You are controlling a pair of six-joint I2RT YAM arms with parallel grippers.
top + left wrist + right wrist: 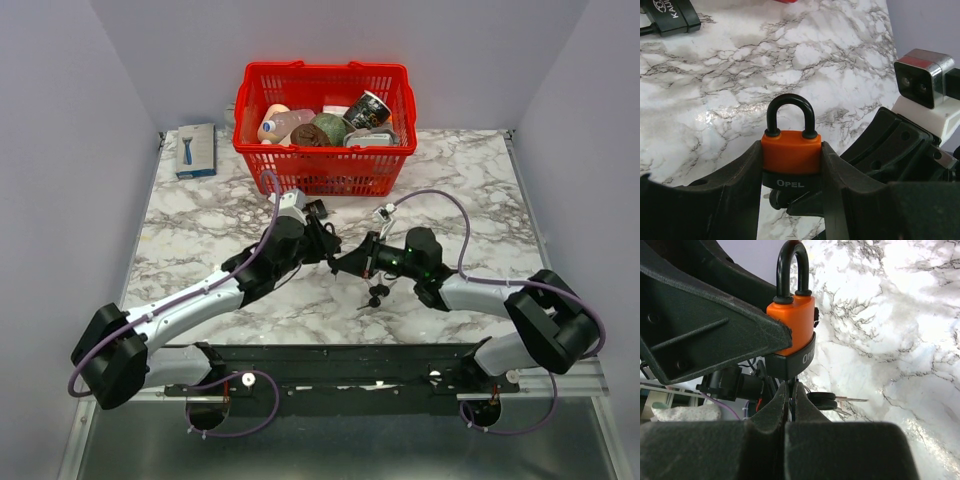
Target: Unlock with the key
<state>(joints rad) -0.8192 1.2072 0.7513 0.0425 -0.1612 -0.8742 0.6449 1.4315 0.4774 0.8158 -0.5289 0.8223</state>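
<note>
- Left claw (791,150) clamped on the orange padlock with black shackle (792,320); its base is hidden.
- Right claw (791,392) pinched shut on a small metal key (792,381) under the lock; a blade can be seen.

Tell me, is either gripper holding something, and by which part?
Left gripper: the orange padlock, by its body's sides. Right gripper: seemingly the key beneath it, by its head.

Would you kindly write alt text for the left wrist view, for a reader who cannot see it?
An orange padlock marked OPEL, black shackle closed and upright, sits clamped in the left gripper above a white marble table. The right arm and its wrist camera crowd in at right; a black lock lies at top left.
</note>
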